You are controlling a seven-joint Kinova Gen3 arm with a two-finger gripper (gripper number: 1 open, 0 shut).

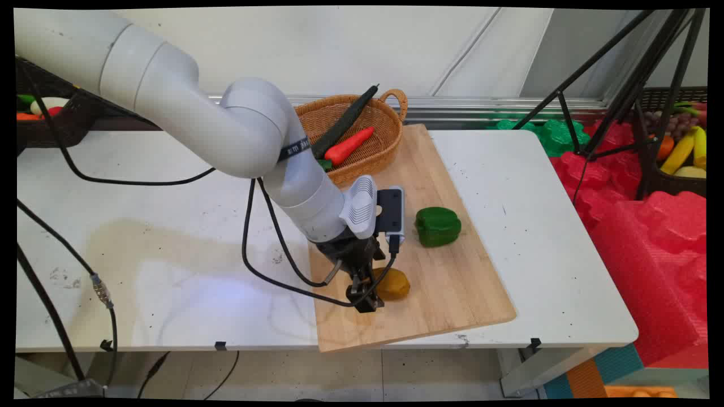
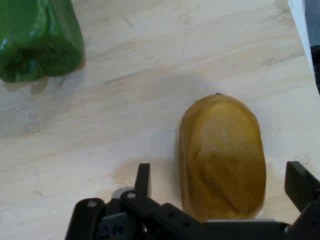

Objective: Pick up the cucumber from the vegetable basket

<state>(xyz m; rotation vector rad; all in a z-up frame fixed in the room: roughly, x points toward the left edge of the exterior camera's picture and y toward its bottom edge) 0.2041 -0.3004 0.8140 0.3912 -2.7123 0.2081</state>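
Gripper point(image 2: 220, 182) fingers spread wide, straddling smooth oblong brownish-yellow potato point(image 2: 222, 157) at lower center on pale wood-grain cutting board point(image 2: 150, 75). Glossy lumpy green pepper point(image 2: 37, 37) upper left.

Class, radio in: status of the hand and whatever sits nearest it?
Hand open, straddling yellow-brown potato on cutting board. Green pepper apart, clear of it.

Matt brownish potato point(image 2: 222, 155), glossy green pepper point(image 2: 35, 37) on pale wood board point(image 2: 150, 75) w/ fine grain
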